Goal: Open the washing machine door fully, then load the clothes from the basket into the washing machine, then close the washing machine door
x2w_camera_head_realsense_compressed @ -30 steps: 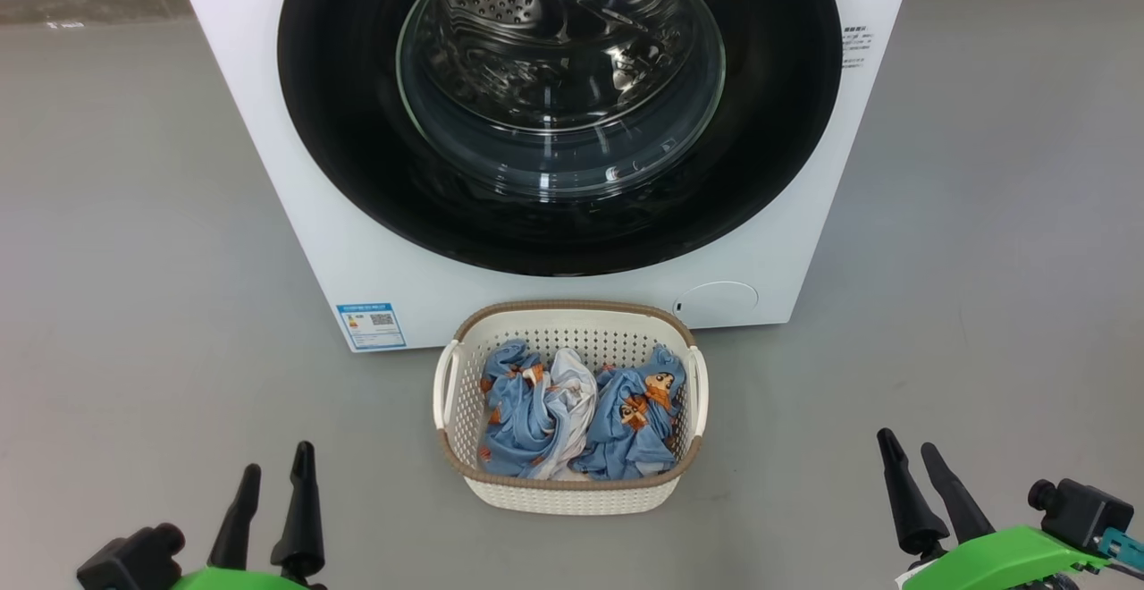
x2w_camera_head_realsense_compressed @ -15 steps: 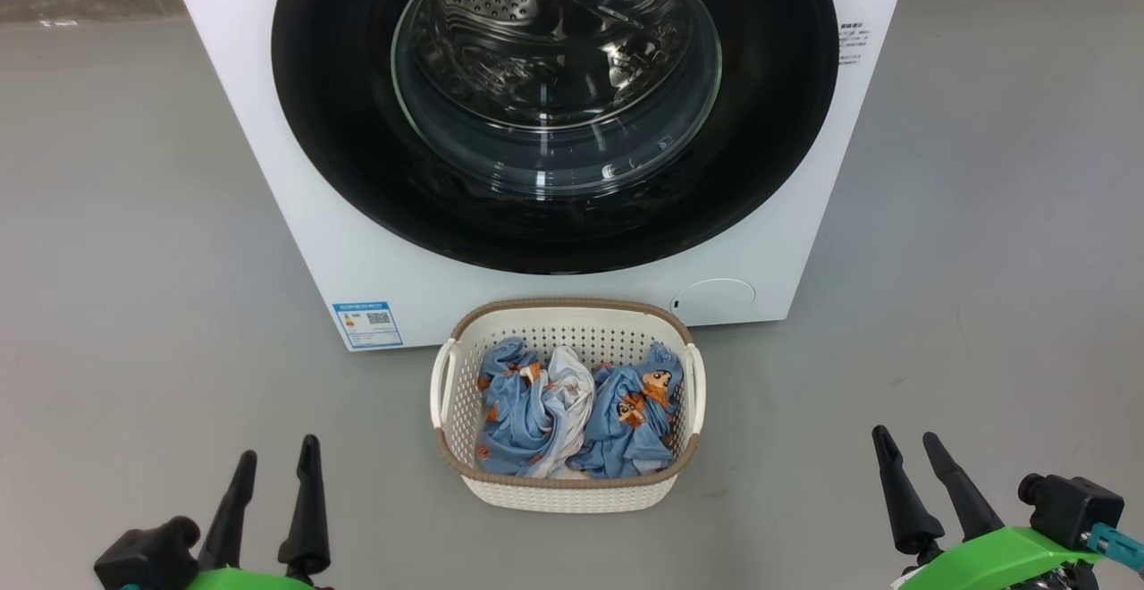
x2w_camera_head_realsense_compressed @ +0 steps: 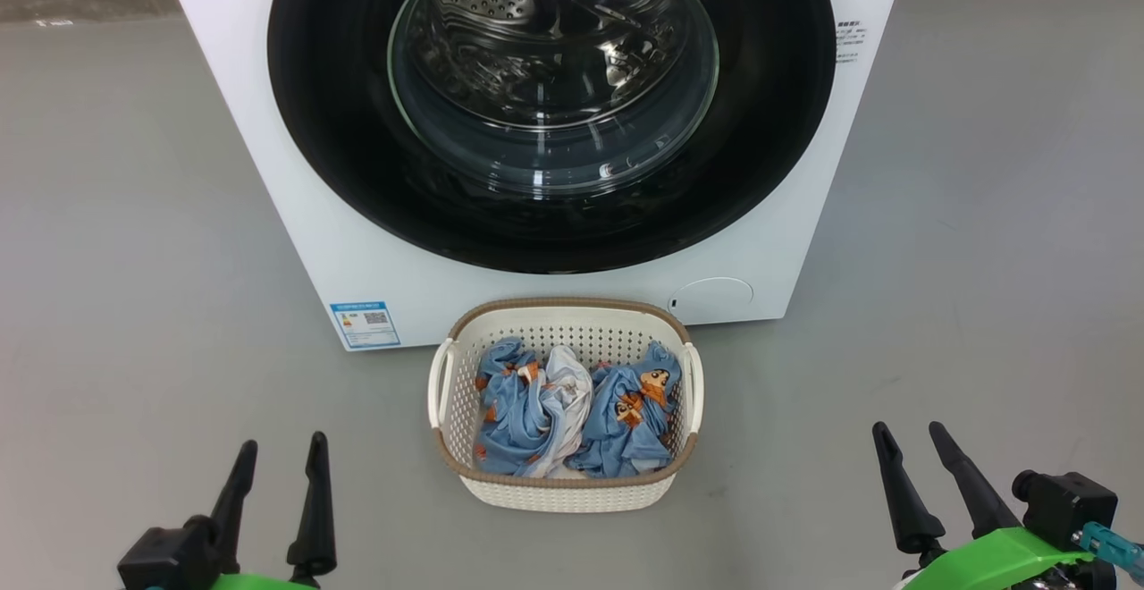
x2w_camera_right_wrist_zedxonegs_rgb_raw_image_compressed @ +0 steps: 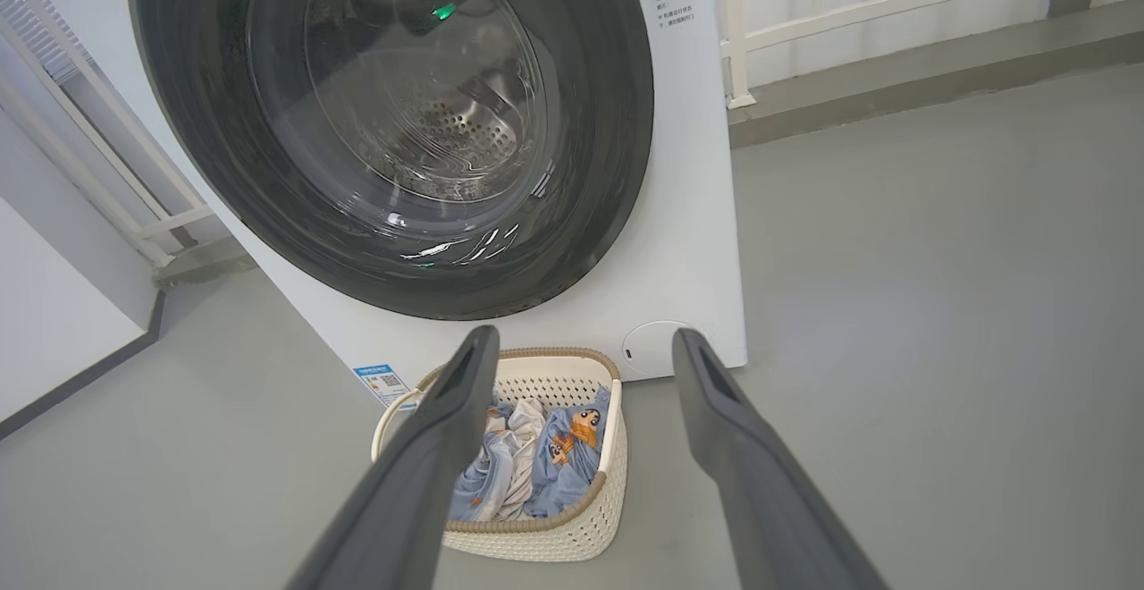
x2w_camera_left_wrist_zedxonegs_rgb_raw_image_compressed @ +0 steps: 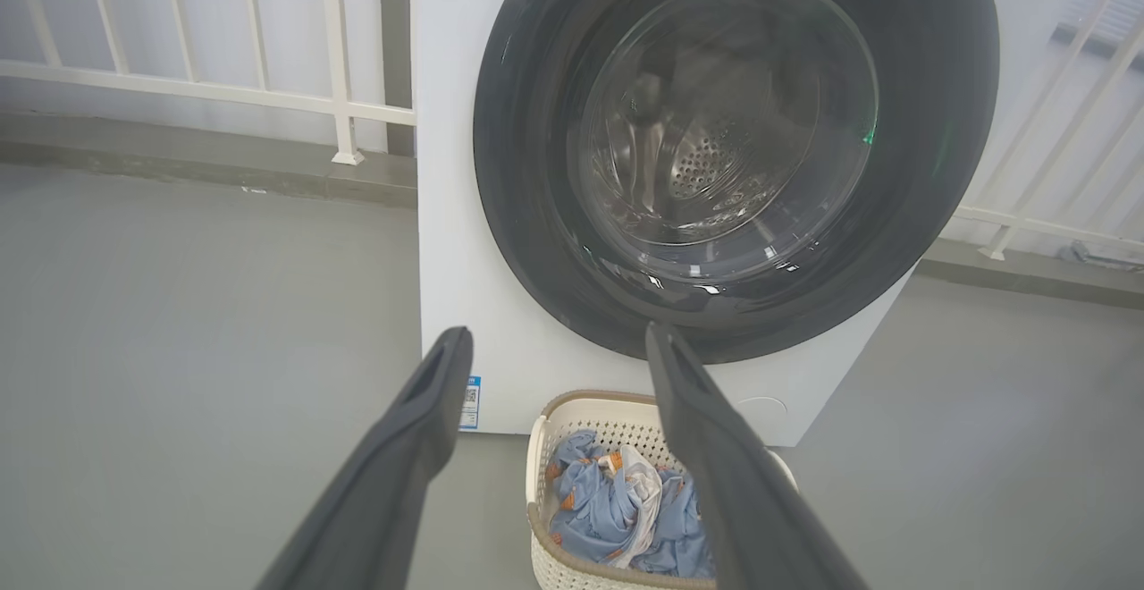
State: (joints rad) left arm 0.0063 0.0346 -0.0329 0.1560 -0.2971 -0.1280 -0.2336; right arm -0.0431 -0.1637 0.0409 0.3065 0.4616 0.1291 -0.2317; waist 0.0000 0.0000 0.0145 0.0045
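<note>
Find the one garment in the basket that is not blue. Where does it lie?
The white garment, in the middle of the basket, between the blue garments. It alone is white; the others are light blue with orange-brown cartoon figures.

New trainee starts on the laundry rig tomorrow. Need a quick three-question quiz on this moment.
1. True or false: the door is shut.
2. Where is the basket? A) on the floor in front of the washer; B) on top of it; C) held in a tool.
3. Fill in: the left tool and right tool are both ___ and hold nothing.
Key: 1 true; 2 A; 3 open.
</note>
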